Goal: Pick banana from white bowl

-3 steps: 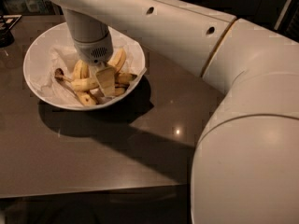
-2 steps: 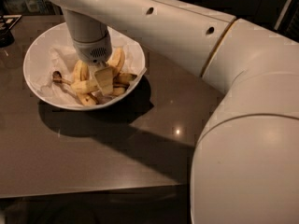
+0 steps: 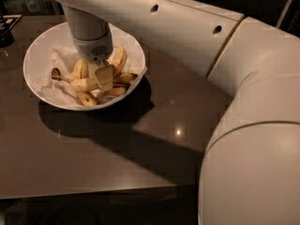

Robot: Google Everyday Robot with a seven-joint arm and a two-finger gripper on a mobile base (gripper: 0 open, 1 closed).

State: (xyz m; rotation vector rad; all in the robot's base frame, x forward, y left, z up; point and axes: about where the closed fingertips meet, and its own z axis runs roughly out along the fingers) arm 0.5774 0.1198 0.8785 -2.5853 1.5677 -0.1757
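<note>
though gripper [image 3: 101, 77] sits on curved banana [image 3: 76, 84] in glossy white bowl [image 3: 33, 56], grip unclear.

A glossy dark brown table [image 3: 117, 163] shows a bright glint of light [image 3: 177, 131] at centre-right, a black object [image 3: 5, 32] at its far-left edge, and, far left, stubby bananas [image 3: 118, 60] on crumpled white paper [image 3: 58, 55], right beside the gripper [image 3: 101, 77].

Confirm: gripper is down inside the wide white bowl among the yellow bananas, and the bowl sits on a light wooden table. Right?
Not quite. The table is dark brown and glossy, not light wood, as the camera view shows. The rest holds: the gripper is down inside the wide, shallow white bowl, among the yellow bananas.
</note>
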